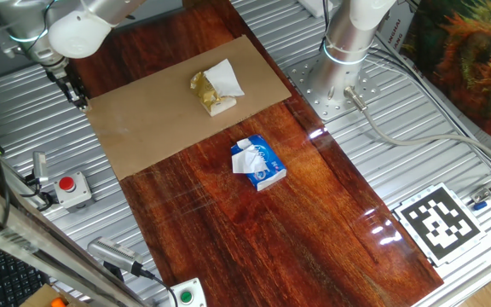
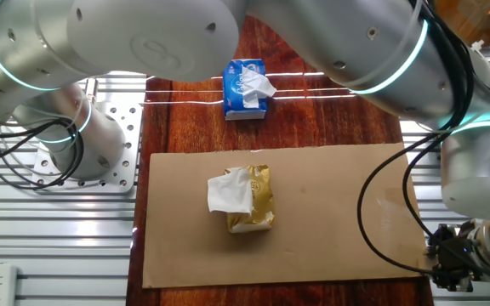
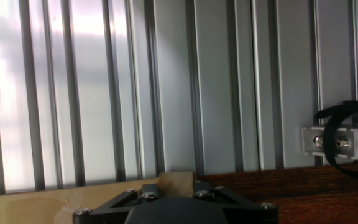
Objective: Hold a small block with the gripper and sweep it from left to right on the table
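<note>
In the hand view a small pale tan block [image 3: 176,180] sits pinched between the black jaws of my gripper [image 3: 176,186]. The gripper [image 1: 80,101] hangs at the left corner of the tan cardboard sheet [image 1: 160,115] that lies on the red-brown table [image 1: 254,243], where it meets the ribbed metal. From the other fixed view the gripper [image 2: 451,270] is at the sheet's lower right corner. In both fixed views the block is too small to make out.
A yellowish crumpled lump with white paper [image 1: 212,89] lies on the cardboard. A blue-and-white packet [image 1: 258,163] rests on the bare wood. The upright arm column [image 1: 351,34] stands at the back. A red button box [image 1: 72,188] and cables sit on the metal surround.
</note>
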You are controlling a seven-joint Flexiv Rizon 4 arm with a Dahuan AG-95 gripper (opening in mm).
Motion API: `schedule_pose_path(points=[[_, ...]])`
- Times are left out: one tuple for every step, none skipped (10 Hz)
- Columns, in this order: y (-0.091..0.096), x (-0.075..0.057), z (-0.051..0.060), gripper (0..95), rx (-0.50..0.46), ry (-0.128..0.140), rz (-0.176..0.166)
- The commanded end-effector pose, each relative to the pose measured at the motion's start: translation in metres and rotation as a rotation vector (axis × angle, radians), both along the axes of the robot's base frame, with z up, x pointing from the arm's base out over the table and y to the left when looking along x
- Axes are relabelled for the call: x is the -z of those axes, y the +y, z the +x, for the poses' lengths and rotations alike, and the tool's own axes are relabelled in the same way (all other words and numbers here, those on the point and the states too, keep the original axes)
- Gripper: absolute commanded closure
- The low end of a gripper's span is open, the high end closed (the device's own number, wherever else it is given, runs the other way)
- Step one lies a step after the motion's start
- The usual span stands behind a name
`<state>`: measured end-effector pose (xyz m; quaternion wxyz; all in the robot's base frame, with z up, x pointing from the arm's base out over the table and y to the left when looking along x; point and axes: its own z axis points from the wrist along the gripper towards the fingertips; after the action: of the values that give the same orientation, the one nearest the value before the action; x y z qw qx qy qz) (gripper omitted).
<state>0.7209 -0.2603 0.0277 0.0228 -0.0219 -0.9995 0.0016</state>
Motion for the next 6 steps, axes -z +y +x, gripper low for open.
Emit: schedule_pose_path(points=[[0.0, -0.0003, 0.0006, 76.0, 0.0, 0.001, 0.002], [0.0003, -0.0007, 0.0005, 76.0, 0.0, 0.001, 0.003], [0.0006, -0.0013, 0.0004, 76.0, 0.001, 0.001, 0.002], [0.0007, -0.0014, 0.0003, 76.0, 0.002, 0.001, 0.003], [0.0027, -0.0011, 0.0004, 76.0, 0.005, 0.001, 0.004], [0.0063, 0.0, 0.0003, 76.0, 0.008, 0.001, 0.003]])
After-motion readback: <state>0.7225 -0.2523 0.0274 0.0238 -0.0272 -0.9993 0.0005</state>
